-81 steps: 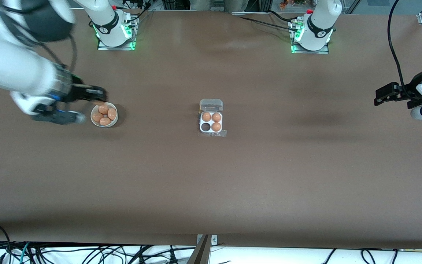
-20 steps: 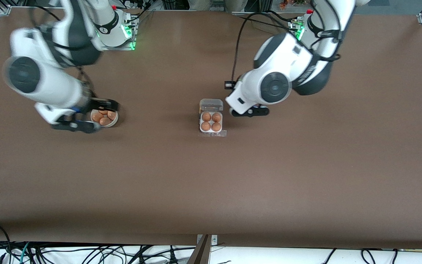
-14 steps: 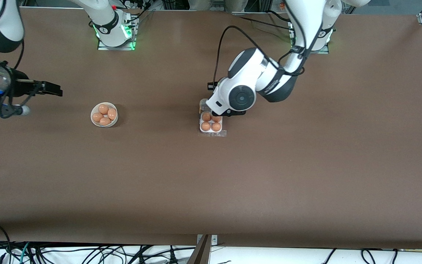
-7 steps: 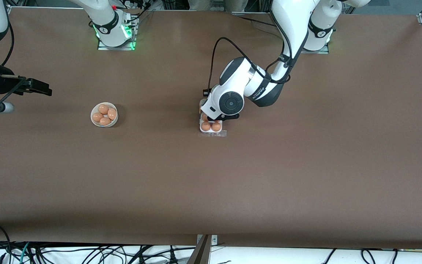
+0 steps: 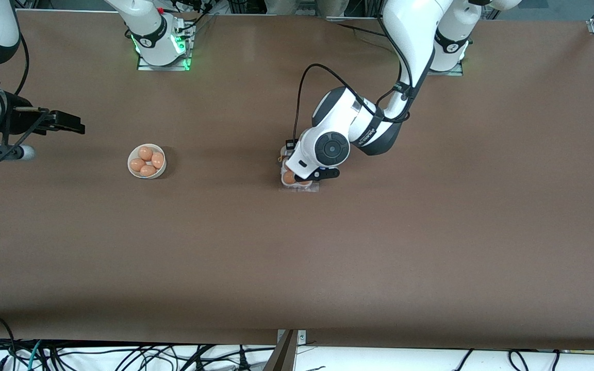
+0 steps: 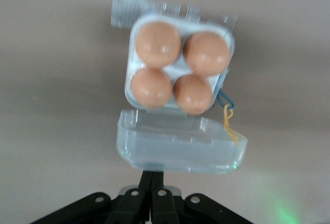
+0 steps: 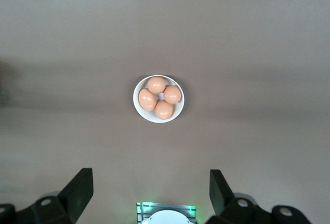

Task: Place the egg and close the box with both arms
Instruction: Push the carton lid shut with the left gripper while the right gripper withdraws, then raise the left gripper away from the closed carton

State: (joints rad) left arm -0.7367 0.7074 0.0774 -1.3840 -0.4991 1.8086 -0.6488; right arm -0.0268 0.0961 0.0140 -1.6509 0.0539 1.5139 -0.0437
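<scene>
- Left gripper (image 6: pixel 152 203): fingers pressed together, holding nothing. It sits low at the outer edge of the box's clear lid (image 6: pixel 180 149), apparently touching or just about to; actual contact can't be confirmed.
- In the left wrist view the lid is up off the table, tilted, hinge side toward the tray. My read: the lid-flip step is in progress, not latched.
- Box (image 5: pixel 297 183) is mid-table, mostly hidden under the left wrist in the front view. All four cells are filled, each with an egg (image 6: pixel 158 44).
- Risk 1: the box is light and nothing pins it. A sideways push on the lid likely slides the whole box toward the front camera instead of folding the lid over.
- Risk 2: the closed fingertips are a narrow contact. The lid can slip off them and spring open.
- Risk 3: eggs stand proud of the tray. If the lid comes down skewed it catches on an egg top and won't seat, or pressure cracks one.
- Right gripper (image 7: pixel 149 193): jaws wide apart, empty, hanging near the right arm's end of the table, well apart from the box.
- White bowl (image 5: pixel 146 161) holds four more eggs and sits well apart from the box, toward the right arm's end.
- Right arm waits; it looks too distant to brace the box now.
</scene>
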